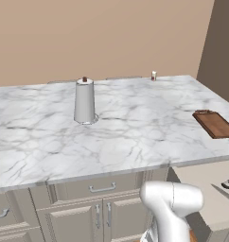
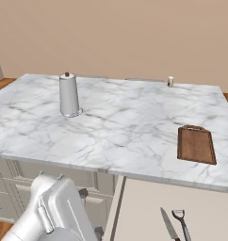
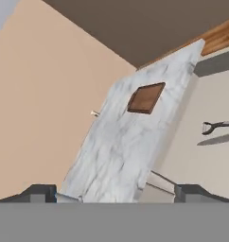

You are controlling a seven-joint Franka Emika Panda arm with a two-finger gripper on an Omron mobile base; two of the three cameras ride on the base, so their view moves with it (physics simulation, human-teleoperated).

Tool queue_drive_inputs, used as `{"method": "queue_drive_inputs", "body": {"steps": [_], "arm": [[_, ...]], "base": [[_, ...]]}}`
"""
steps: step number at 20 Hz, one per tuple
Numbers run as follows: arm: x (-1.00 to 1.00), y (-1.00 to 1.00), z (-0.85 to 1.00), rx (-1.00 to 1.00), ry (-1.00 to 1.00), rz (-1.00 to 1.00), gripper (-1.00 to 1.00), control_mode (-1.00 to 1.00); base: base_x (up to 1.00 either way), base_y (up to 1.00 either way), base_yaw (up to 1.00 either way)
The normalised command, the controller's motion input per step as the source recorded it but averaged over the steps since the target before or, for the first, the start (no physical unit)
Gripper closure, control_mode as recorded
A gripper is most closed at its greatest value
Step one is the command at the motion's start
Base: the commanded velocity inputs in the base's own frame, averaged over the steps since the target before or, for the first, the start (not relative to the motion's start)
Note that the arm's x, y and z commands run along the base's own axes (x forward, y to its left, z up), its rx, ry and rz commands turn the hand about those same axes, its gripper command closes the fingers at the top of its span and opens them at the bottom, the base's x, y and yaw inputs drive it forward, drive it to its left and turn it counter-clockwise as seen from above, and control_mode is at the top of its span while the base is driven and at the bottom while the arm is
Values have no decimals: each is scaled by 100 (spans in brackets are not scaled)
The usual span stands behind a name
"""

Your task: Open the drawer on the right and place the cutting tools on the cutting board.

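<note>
Hand (image 3: 114,191): released, fingers spread wide and grasping nothing; both tips stand at the bottom of the hand view, low beside the bench (image 3: 116,142) edge.

Drawer (image 2: 149,207): already pulled out, immediately ahead of the hand and to its right. Its pale box holds two cutting tools lying side by side, a knife (image 2: 169,225) and a peeler (image 2: 181,221), near each other but seemingly apart. Both lie flat on the drawer floor.

Cutting board (image 2: 196,145): farther ahead, on the bench above and beyond the drawer, bare.

Risks, as judged:
- Flat, thin tools give little to grasp; a descent slightly off line would push the knife along the drawer floor rather than clench it.
- Tools lie close together; wide fingers could catch both, or knock the peeler askew.
- The bench edge overhangs the drawer's rear; a lift too far forward could strike it.

Well left of the board: a paper towel roll (image 2: 69,95); beyond the board: a small shaker (image 2: 170,81); both well clear of the working path.
</note>
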Motion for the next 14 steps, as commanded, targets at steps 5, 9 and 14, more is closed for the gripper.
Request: {"method": "queue_drive_inputs", "body": {"steps": [5,9,14], "arm": [[81,3,0,-20,36,0,-100,-100],[93,0,0,-19,40,0,-100,-100],[94,0,0,-11,29,0,-100,-100]], "base": [[0,0,0],[0,0,0],[0,0,0]]}}
